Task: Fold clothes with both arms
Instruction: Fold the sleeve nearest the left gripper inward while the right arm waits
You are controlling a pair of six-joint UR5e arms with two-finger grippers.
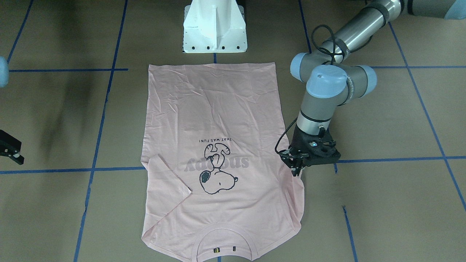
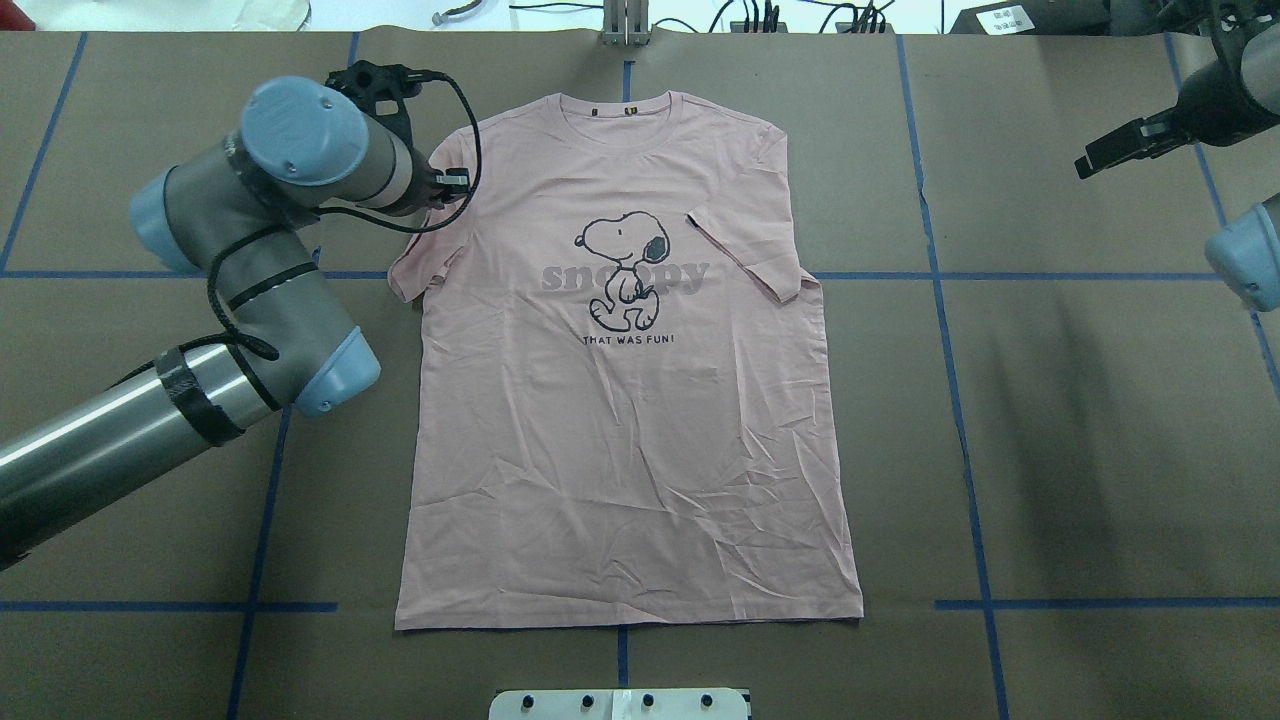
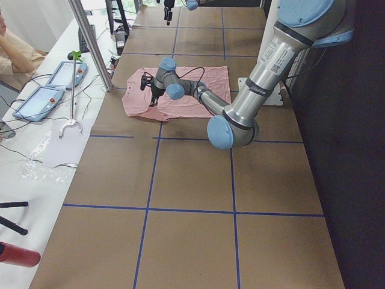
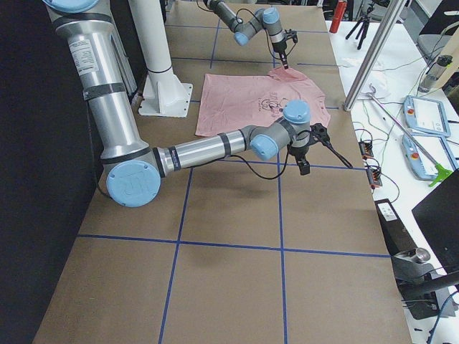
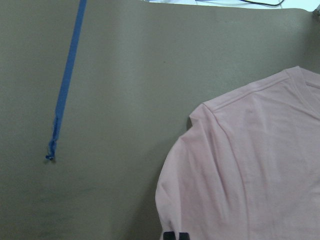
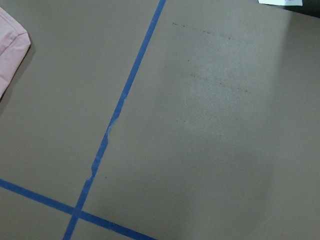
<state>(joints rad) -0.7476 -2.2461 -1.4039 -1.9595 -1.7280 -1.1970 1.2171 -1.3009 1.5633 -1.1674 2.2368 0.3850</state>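
One light pink T-shirt (image 2: 620, 450) lies flat and face up in the middle of the overhead view, its ribbed collar (image 2: 625, 105) toward the top edge and its soft cloth finely creased across the lower half. The sleeve on the frame's right (image 2: 745, 255) is folded inward over the chest, beside the black-outlined dog print (image 2: 622, 270). The sleeve on the frame's left (image 2: 425, 265) is rumpled. My left gripper (image 1: 296, 170) hangs at that rumpled sleeve's edge, centre right in the front-facing view; it pinches the cloth. My right gripper (image 1: 12, 150), at that view's left edge, is spread wide and holds nothing, well apart from the shirt. Matte brown paper covers the table (image 2: 1080, 420), crossed by blue tape lines (image 2: 955, 400). A white pedestal base (image 1: 214, 36) stands just beside the hem.
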